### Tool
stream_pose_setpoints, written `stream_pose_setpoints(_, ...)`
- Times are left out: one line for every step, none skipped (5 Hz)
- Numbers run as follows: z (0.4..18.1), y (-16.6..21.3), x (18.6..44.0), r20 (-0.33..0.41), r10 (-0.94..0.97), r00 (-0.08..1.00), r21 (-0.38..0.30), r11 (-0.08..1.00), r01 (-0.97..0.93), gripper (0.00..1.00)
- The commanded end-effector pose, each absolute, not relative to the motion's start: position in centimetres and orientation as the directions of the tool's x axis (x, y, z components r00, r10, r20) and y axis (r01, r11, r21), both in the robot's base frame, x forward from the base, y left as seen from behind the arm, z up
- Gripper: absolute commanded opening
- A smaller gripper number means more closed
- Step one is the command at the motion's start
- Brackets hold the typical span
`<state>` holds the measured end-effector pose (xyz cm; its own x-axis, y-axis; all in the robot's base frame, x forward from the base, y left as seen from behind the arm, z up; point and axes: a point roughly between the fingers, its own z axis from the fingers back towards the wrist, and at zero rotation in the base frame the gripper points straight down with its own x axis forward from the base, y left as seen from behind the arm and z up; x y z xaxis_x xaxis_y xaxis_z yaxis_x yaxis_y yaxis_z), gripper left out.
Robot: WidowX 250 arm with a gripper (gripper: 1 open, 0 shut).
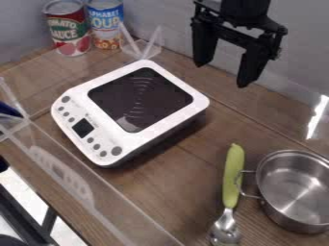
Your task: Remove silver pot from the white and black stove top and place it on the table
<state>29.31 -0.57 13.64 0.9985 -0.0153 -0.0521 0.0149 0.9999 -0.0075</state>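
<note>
The silver pot (294, 188) rests on the brown wood-grain table (193, 154) at the lower right, empty and upright, off the stove top. The white stove top (131, 109) with its black ringed surface sits at the centre left, nothing on it. My gripper (226, 68) hangs high above the table's back right, well above and behind the pot. Its two black fingers are spread apart with nothing between them.
A spoon with a green handle (232, 183) lies just left of the pot. Two cans (85, 26) stand at the back left. A clear plastic barrier (38, 144) runs along the front left. The table's edge falls away at the lower left.
</note>
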Motion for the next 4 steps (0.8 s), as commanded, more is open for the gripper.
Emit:
stream_pose_setpoints(12.9, -1.9, 29.8, -0.067, -0.008, 0.998, -0.01, 1.0, 0.007, 1.0)
stream_pose_setpoints(12.7, -3.0, 29.7, -0.081, -0.059, 0.995, -0.014, 0.998, 0.058, 1.0)
stream_pose_setpoints(12.5, -4.0, 29.6, -0.096, -0.115, 0.989, -0.021, 0.993, 0.114, 1.0)
stream_pose_setpoints(11.8, -5.4, 29.5, -0.1, -0.162, 0.982, -0.033, 0.987, 0.16, 1.0)
